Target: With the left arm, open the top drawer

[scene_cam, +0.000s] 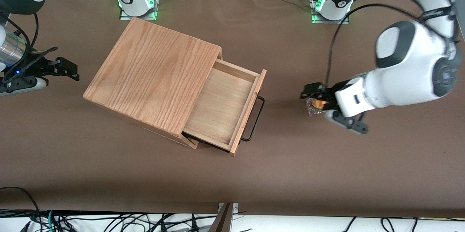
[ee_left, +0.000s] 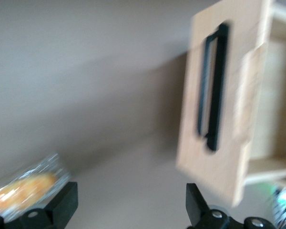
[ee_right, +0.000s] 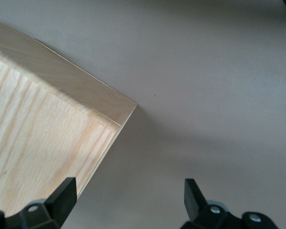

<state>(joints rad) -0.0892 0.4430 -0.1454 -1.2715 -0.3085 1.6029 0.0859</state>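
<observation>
Top drawer (scene_cam: pixel 225 106) pulled out, pale floor bare; left arm's gripper (scene_cam: pixel 327 104) near its handle (scene_cam: pixel 255 118), jaws apart

The top drawer (scene_cam: pixel 221 106) stood pulled out of the cabinet (scene_cam: pixel 152 75) on the table (scene_cam: pixel 327 166); the gripper (scene_cam: pixel 328 106) hung apart, toward the working arm's end, fingers (ee_left: pixel 62 202) spread.

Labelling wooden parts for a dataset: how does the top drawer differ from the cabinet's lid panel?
The top drawer is an open tray with raised sides; the cabinet's lid panel is a flat board. The drawer floor is pale, faintly grained; the lid shows bold oak grain. The drawer carries a black bar handle; the lid has none. Both are light wood. The left arm's tool is open, apart from the handle, by a wrapped snack.
</observation>
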